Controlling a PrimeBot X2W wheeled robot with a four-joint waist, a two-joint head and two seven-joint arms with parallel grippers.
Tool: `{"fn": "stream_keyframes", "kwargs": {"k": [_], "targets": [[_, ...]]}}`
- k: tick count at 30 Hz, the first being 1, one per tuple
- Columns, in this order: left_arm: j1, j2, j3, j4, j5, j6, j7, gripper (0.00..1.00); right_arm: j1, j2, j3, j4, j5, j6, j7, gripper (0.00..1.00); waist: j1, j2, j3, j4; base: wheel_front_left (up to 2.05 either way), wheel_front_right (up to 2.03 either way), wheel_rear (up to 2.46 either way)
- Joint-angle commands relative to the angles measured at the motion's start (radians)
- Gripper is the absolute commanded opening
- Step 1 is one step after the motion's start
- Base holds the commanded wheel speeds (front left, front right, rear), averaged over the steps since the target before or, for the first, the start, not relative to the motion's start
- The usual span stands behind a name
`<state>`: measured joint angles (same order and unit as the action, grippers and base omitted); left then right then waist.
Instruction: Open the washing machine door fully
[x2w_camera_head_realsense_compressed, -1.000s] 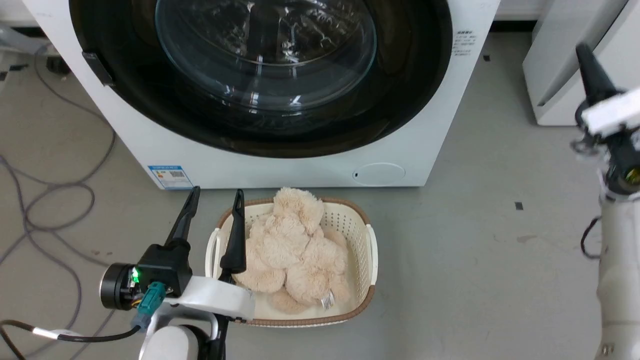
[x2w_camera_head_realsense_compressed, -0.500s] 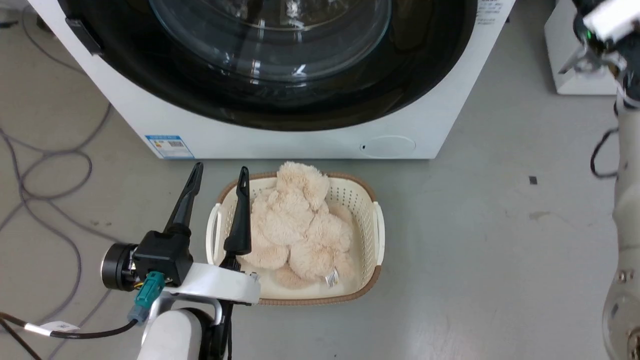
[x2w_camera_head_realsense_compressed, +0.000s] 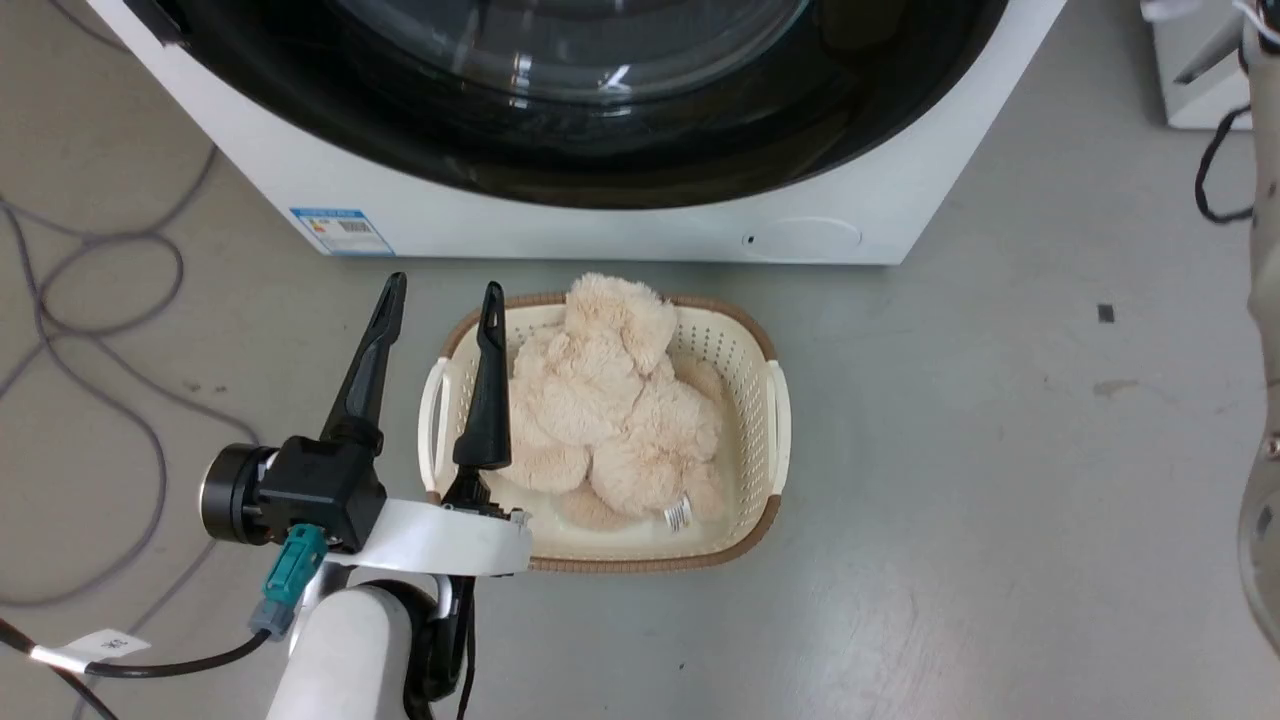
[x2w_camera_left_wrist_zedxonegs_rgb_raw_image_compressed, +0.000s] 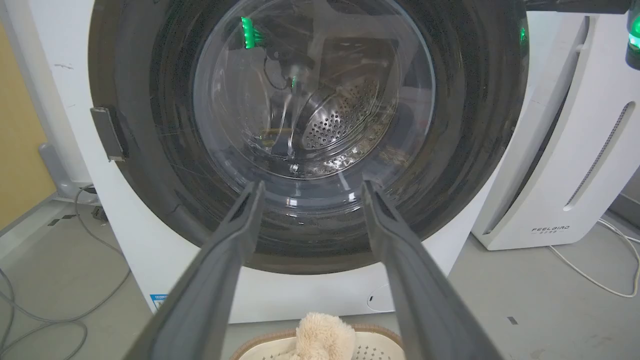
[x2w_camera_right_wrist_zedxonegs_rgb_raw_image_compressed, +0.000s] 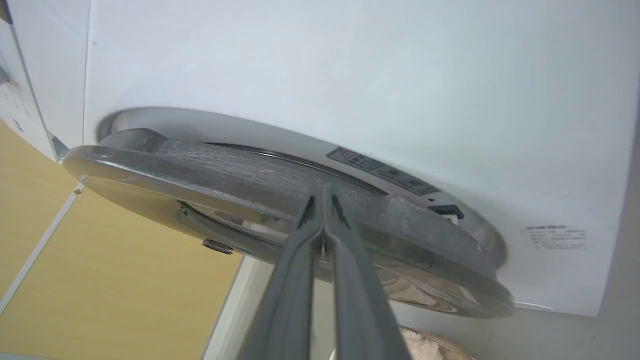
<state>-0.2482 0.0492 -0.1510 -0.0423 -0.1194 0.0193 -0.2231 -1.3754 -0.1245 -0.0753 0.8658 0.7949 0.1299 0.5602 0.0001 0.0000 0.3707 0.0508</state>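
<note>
While I am facing the machine, a smooth grey floor (x2w_camera_head_realsense_compressed: 1000, 450) is spreading under everything, with thin grey cables (x2w_camera_head_realsense_compressed: 90, 250) looping across it on my left. A white, slotted FEELBIRD appliance (x2w_camera_left_wrist_zedxonegs_rgb_raw_image_compressed: 565, 175) is standing just beside the washing machine (x2w_camera_head_realsense_compressed: 600, 230), a big white box with a small round flap (x2w_camera_head_realsense_compressed: 805, 238) low on its front. The washing machine door (x2w_camera_left_wrist_zedxonegs_rgb_raw_image_compressed: 310, 125) is filling most of that front: a glossy black ring around a bulging clear glass bowl, through which the perforated steel drum (x2w_camera_left_wrist_zedxonegs_rgb_raw_image_compressed: 340, 120) is gleaming. Seen edge-on from my right wrist, the door is standing slightly off the front, a narrow gap showing. My right jaws are pressed together, their fingers (x2w_camera_right_wrist_zedxonegs_rgb_raw_image_compressed: 295, 280) reaching its rim; I cannot tell whether they are touching it. My left jaws are hanging apart and empty, one of their fingers (x2w_camera_head_realsense_compressed: 372, 360) over the floor beside a cream perforated basket (x2w_camera_head_realsense_compressed: 650, 562) with a brown rim, where a fluffy beige plush toy (x2w_camera_head_realsense_compressed: 610, 400) is lying.
</note>
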Motion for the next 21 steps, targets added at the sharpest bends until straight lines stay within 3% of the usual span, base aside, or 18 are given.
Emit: {"fn": "stream_keyframes", "kwargs": {"k": [1,15,21], "targets": [[-0.018,0.001,-0.006,-0.007,-0.008,0.007,-0.01,1.0,-0.049,0.001,0.005,0.027,0.016,0.001,0.013,0.0,-0.0001,0.0,0.013,0.003,0.0,0.0,0.0],[-0.053,0.001,-0.027,-0.01,-0.021,0.016,-0.037,1.0,-0.2,0.007,0.075,0.166,0.065,0.001,0.117,0.0,-0.0001,0.0,0.076,0.007,0.0,0.0,0.0],[-0.052,0.001,-0.027,0.002,-0.011,0.017,-0.039,1.0,-0.169,0.0,0.102,0.171,0.072,0.001,0.176,0.0,-0.0001,0.0,0.062,0.008,0.0,0.0,0.0]]}}
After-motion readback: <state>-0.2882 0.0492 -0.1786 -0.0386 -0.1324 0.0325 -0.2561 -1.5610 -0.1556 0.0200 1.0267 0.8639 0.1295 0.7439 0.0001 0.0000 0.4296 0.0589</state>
